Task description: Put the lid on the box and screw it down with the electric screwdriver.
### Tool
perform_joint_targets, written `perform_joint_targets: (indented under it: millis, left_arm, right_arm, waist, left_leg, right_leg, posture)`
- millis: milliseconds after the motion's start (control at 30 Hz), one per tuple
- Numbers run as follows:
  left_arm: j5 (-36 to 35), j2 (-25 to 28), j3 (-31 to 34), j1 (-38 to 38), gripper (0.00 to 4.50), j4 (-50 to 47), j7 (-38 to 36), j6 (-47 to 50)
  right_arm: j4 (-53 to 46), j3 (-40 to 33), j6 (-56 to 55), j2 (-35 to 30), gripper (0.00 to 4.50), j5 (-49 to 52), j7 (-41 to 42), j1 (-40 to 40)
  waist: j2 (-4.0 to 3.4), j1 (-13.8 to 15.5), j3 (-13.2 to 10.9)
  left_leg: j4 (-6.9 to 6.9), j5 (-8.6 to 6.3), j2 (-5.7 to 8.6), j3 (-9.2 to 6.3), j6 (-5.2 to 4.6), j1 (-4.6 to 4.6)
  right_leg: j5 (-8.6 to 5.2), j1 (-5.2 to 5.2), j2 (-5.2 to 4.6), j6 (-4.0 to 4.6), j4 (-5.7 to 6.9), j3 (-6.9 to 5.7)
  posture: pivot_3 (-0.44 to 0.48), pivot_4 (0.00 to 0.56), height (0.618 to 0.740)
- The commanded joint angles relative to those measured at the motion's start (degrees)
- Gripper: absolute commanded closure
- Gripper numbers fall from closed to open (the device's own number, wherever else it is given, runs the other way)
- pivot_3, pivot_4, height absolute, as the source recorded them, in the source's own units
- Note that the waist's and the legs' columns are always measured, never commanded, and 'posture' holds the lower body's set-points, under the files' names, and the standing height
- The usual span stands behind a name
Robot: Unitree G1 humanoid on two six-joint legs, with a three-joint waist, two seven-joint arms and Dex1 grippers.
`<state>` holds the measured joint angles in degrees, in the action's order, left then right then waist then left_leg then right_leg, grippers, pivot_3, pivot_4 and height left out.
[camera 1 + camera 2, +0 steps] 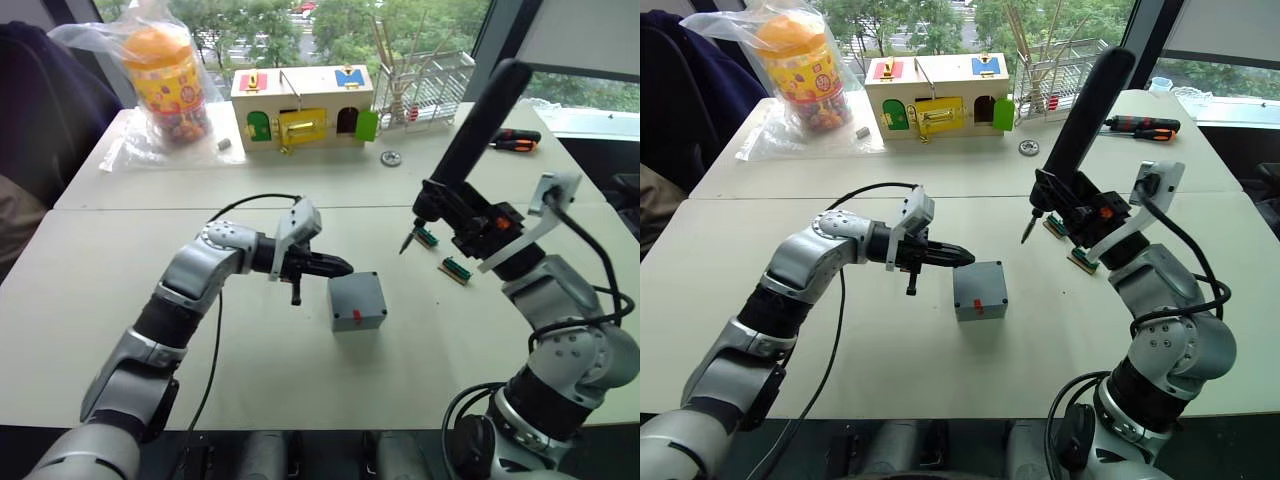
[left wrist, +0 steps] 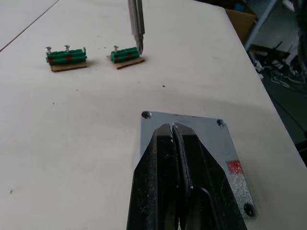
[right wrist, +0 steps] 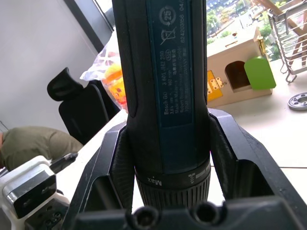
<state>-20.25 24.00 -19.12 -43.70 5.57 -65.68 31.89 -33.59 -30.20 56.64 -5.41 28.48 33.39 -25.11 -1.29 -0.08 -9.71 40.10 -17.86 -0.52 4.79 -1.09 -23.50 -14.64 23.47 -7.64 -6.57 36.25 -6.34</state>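
On table centre: box (image 1: 357,301) with lid (image 2: 192,139) already seated, my read. Left gripper (image 1: 335,266) clenched empty, tips just beside box, over lid edge. Right gripper (image 3: 168,143) grasping electric screwdriver (image 1: 470,130), bit above green screw holders (image 2: 127,55), beyond box. Screwing looks left to do, I judge. Left wrist view shows lid corner screw holes, bit tip at holder; right wrist view shows tool label.

Pale tabletop (image 1: 250,380), with the grey box (image 1: 357,301) mid-table and two little green blocks (image 1: 456,270) just right of it. Along the back edge: wooden box (image 1: 302,108), bagged orange jar (image 1: 167,85), wire rack (image 1: 428,85), black-and-orange screwdriver (image 1: 514,140).
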Motion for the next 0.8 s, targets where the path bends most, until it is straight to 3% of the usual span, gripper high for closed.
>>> perform_joint_targets:
  millis: [33, 800]
  left_arm:
    - [2.9, 0.0, -1.6, 0.2, 4.5, -0.5, 0.1, -1.9]
    - [4.4, 1.4, -1.9, 4.9, 4.5, -6.2, 0.6, 1.0]
  right_arm:
    - [-0.5, 3.7, -5.9, -1.1, 2.74, 2.6, -0.2, 1.1]
    - [5.5, 13.4, -17.5, -7.0, 2.74, 7.9, -3.1, 9.2]
  waist:
    - [0.0, -0.5, 0.0]
    - [0.02, -0.4, 0.0]
  left_leg:
    - [-0.02, 0.0, 0.0, -0.02, 0.0, 0.0]
    - [0.01, -0.01, -0.14, -0.09, -0.02, 0.01]
  right_leg:
    - [0.0, 0.0, 0.0, 0.0, 0.0, 0.0]
    - [0.0, -0.05, -0.03, 0.0, -0.02, 0.01]
  posture:
    - [0.0, 0.15, 0.706]
    - [0.0, 0.15, 0.706]
